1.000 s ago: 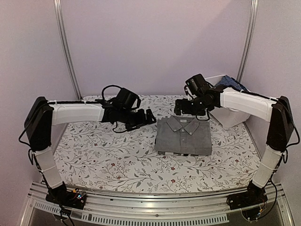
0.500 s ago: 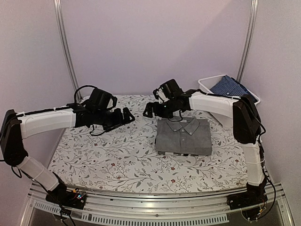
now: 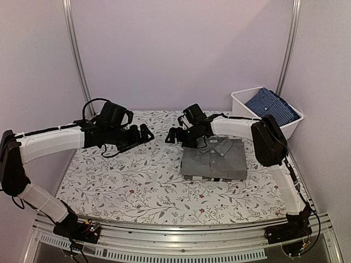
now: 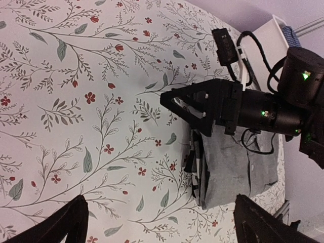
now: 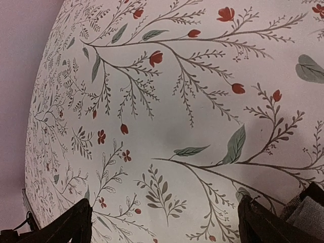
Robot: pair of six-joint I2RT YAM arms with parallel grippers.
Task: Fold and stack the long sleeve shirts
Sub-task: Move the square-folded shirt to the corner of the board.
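Note:
The plain grey long sleeve shirt lies folded, collar to the back, on top of the black-and-white checked one, whose edge shows at the stack's left side. In the left wrist view the grey shirt sits to the right. My left gripper hovers open left of the stack, nothing between its fingers. My right gripper is open too, just off the stack's far-left corner, facing the left gripper. It holds nothing. A bit of grey cloth shows beside its right finger.
A white basket stands at the back right with a blue patterned garment in it. The table carries a floral cloth. The right arm's elbow is out to the right of the stack.
The right gripper has swung left from behind the shirt's collar to beyond the stack's far-left corner. The left gripper has drawn back to the left. Both stayed open; the shirts did not move.

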